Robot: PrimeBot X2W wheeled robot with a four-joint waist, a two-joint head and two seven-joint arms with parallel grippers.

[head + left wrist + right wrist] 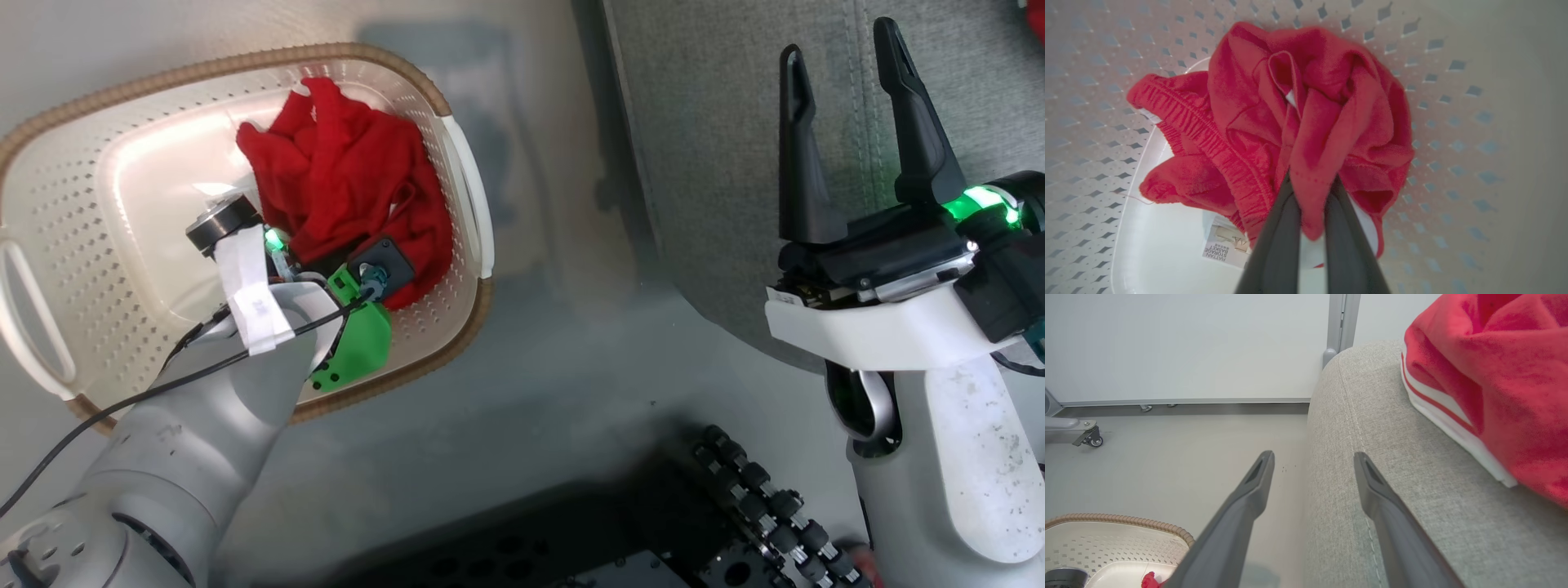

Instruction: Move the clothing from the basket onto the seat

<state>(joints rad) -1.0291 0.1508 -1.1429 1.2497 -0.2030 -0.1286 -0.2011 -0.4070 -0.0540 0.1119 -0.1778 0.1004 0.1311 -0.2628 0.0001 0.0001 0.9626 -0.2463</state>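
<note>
**Fuzzy Cloth, Pierced Plastic, Woven Upholstery**

The clothing (1298, 122) is showing as soft, matt red cloth with a fuzzy nap and a ribbed elastic band. The basket (98, 245) is looking like smooth, faintly glossy cream plastic pierced with small holes, its rim (245, 61) imitating brown woven cane, with a printed paper label (1220, 247) sticking inside. The seat (1372, 416) is presenting coarse-woven matt grey fabric with stitched seams. The fingers (800, 163) of the right end effector (838, 45) are appearing as dark, matt plastic.
</note>
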